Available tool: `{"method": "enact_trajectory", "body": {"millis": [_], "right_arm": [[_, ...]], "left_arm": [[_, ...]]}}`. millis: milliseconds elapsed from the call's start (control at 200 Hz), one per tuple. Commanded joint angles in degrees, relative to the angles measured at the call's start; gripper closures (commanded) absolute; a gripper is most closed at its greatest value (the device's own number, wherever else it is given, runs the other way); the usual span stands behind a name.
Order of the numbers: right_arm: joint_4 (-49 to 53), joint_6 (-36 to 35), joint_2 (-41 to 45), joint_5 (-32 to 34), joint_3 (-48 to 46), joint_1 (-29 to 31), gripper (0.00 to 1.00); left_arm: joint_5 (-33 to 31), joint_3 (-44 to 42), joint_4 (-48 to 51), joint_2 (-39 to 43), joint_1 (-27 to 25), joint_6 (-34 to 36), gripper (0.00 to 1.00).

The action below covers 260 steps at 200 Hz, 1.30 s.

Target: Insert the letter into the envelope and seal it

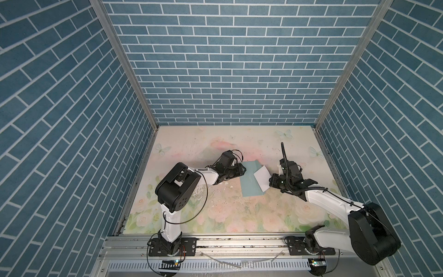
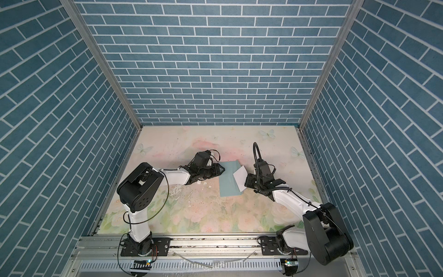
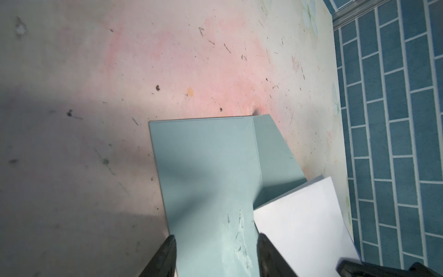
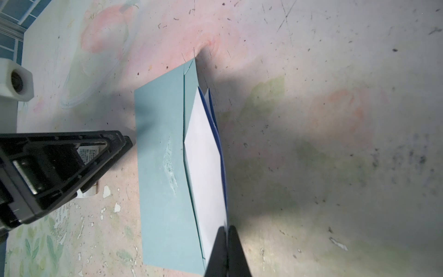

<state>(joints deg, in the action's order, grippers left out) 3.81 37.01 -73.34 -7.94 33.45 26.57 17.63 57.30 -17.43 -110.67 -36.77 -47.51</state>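
Observation:
The teal envelope (image 1: 249, 185) (image 2: 227, 185) lies flat on the floral mat, its flap folded out toward the right arm. In the left wrist view the envelope (image 3: 203, 167) runs between my left gripper's (image 3: 217, 244) open fingers (image 3: 167, 251), which hold nothing. In both top views this left gripper (image 1: 244, 169) (image 2: 223, 169) sits at the envelope's far left edge. The folded white letter (image 1: 261, 178) (image 2: 240, 178) (image 3: 299, 227) stands tilted over the flap. My right gripper (image 4: 226, 230) (image 1: 269, 184) (image 2: 246, 183) is shut on the blue-bordered edge of the letter (image 4: 203, 167), beside the envelope (image 4: 160, 144). Whether the letter's lower edge is inside the envelope is hidden.
White paint chips (image 1: 230, 185) (image 4: 106, 191) dot the worn mat just left of the envelope. Blue brick walls close in the back and both sides. A metal rail (image 1: 239, 242) carrying both arm bases runs along the front.

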Motion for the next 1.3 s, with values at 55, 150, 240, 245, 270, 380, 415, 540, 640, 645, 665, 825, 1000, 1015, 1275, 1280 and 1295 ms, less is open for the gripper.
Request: {"method": "enact_trajectory", "body": {"millis": [55,150,240,245,270,380,415,540,640,645,665,825,1000,1015,1275,1280,1295], "right_arm": [[-3.0,-1.0,-1.9,-0.2,-0.5,-0.3,1.00],[-4.5,-1.0,-2.9,-0.3,-0.7,-0.3,1.00],[-6.1,-0.9,-3.9,-0.3,-0.9,-0.2,1.00],[-6.1,-0.9,-3.9,-0.4,-0.9,-0.3,1.00],[-6.7,-0.8,-4.2,-0.3,-1.1,-0.3,1.00],[-8.8,-0.8,-5.4,-0.4,-1.4,-0.3,1.00],[-9.5,-0.8,-5.7,-0.5,-1.5,-0.3,1.00],[-11.8,-1.0,-6.7,-0.6,-1.9,-0.3,1.00],[-13.4,-1.3,-7.6,-0.6,-2.2,-0.3,1.00],[-13.4,-1.3,-7.6,-0.6,-2.2,-0.3,1.00],[-13.7,-1.3,-7.8,-0.6,-2.3,-0.3,1.00],[-16.0,-1.0,-9.5,-1.5,-2.3,-0.2,1.00],[-17.7,-0.3,-12.2,-3.1,-1.4,-0.3,1.00],[-17.8,-0.2,-12.5,-3.3,-1.3,-0.3,1.00],[-19.8,1.5,-16.0,-5.6,0.0,-0.2,1.00],[-19.9,1.5,-16.1,-5.6,0.0,-0.2,1.00],[-20.1,1.6,-16.3,-5.7,0.1,-0.2,1.00]], "left_arm": [[-0.4,1.1,0.2,-1.7,-0.3,1.0,0.46],[-0.2,1.2,0.1,-2.2,-0.3,1.0,0.46],[-0.2,1.2,-0.1,-2.4,-0.2,0.9,0.46],[-0.2,1.2,-0.1,-2.4,-0.2,0.9,0.46],[-0.2,1.3,0.0,-2.4,-0.2,1.0,0.46],[-0.2,1.3,-0.1,-2.6,-0.2,0.9,0.46],[-0.1,1.3,-0.1,-2.6,-0.2,1.0,0.47],[-0.1,1.5,-0.1,-2.9,-0.2,0.9,0.47],[0.0,1.6,-0.1,-3.1,-0.2,0.9,0.47],[0.0,1.7,-0.1,-3.1,-0.2,0.9,0.47],[0.1,1.7,-0.1,-3.2,-0.2,0.9,0.47],[0.3,2.0,0.1,-3.5,-0.2,0.8,0.48],[0.4,2.1,0.1,-3.5,-0.2,0.7,0.48],[0.5,2.2,0.1,-3.5,-0.2,0.7,0.48],[0.7,2.6,0.0,-3.8,-0.4,0.7,0.48],[0.7,2.6,0.0,-3.8,-0.4,0.6,0.48],[0.7,2.6,0.0,-3.8,-0.5,0.6,0.48]]}}
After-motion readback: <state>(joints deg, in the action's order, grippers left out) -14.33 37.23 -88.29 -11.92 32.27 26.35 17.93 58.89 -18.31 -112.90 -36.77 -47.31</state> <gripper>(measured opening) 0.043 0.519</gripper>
